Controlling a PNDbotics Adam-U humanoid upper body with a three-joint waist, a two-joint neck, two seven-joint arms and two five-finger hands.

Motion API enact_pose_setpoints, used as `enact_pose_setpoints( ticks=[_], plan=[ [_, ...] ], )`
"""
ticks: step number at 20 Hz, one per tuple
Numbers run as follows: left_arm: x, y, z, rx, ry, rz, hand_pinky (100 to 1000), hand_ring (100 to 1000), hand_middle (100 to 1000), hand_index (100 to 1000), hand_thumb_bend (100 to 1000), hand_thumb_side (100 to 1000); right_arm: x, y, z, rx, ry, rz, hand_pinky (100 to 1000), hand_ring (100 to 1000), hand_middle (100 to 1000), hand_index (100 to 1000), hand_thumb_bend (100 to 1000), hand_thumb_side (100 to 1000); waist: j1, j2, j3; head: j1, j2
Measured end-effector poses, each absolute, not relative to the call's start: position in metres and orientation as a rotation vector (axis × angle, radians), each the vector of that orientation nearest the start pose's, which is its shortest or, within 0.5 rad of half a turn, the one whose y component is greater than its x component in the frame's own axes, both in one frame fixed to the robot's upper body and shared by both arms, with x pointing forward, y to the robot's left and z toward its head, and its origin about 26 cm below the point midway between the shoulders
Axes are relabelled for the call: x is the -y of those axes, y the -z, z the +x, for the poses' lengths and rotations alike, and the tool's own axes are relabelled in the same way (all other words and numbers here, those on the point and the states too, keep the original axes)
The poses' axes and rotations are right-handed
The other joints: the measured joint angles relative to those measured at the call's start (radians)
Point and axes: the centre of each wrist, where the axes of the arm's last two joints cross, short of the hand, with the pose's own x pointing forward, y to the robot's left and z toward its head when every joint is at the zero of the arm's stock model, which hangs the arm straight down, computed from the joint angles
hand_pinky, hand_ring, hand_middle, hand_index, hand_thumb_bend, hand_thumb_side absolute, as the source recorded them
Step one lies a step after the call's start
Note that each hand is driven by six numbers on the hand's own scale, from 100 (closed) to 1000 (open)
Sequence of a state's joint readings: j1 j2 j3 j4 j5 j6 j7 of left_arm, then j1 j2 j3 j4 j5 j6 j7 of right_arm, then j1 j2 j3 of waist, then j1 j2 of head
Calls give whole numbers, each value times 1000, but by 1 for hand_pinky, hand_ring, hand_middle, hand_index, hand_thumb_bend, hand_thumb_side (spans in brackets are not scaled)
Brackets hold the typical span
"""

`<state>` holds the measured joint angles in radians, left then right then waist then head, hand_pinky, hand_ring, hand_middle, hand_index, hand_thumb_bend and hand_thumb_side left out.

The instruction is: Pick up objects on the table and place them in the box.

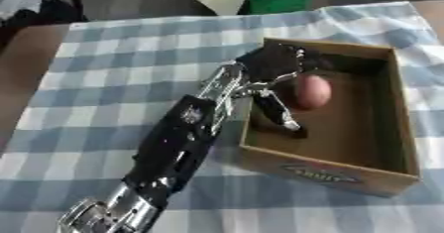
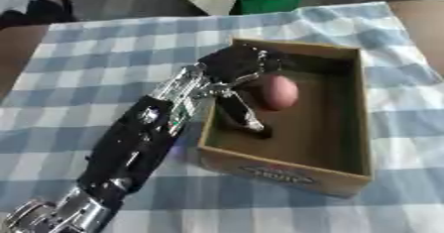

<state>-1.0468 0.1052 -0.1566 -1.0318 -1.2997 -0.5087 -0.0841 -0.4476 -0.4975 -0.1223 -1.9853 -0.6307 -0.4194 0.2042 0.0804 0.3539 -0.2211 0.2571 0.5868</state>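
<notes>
Egg-shaped pink ball [image 1: 311, 92] is sitting inside the box [image 1: 364, 177], right of the frame's middle. Left hand [image 1: 270, 66] is reaching over the box's left wall, fingers spread loose around the ball, thumb [image 1: 279, 112] pointing down, probably letting it go. Checked cloth [image 1: 130, 68] is giving open room on the left for pulling back

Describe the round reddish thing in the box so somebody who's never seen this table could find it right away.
On the blue and white checked tablecloth stands an open cardboard box. Inside it, toward its left wall, the robot's left hand reaches in, and just beside the fingers is a smooth, pinkish-red, egg-shaped object. It is the only rounded, coloured item in the brown box.
</notes>
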Motion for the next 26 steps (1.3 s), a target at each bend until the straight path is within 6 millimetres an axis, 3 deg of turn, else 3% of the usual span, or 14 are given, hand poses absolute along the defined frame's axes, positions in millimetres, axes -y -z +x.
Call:
enact_pose_setpoints(
  ticks=[7,12,16,20,22,26],
  plan=[
    [-119,-233,466,-2650,-1823,-1164,453,646,675,831,807,599,302,-269,304,-3342,395,-550,875,955,773,999,100,1000,-3,-3,1,-2,1],
    [-134,-258,459,-2895,-1571,-1176,449,627,654,807,803,615,310,-265,302,-3357,323,-501,874,953,775,998,100,1000,-3,-17,16,-14,11],
    [-154,-283,447,-3041,-1333,-1187,446,619,640,785,794,625,316,-263,300,-3368,284,-464,873,952,775,997,100,1000,-3,-29,36,-34,19],
    [-179,-307,428,-3178,-1060,-1178,440,597,616,754,722,629,321,-260,298,-3386,248,-425,873,952,775,997,100,1000,-3,-42,63,-63,28],
    [-193,-315,418,-3258,-907,-1151,436,582,601,743,630,610,323,-259,297,-3397,237,-399,873,952,775,997,100,1000,-6,-49,75,-79,31],
    [-228,-322,396,-3438,-548,-1067,440,562,587,739,573,581,329,-254,295,-3423,207,-344,872,952,775,997,100,1000,-12,-63,106,-117,40]
  ],
)
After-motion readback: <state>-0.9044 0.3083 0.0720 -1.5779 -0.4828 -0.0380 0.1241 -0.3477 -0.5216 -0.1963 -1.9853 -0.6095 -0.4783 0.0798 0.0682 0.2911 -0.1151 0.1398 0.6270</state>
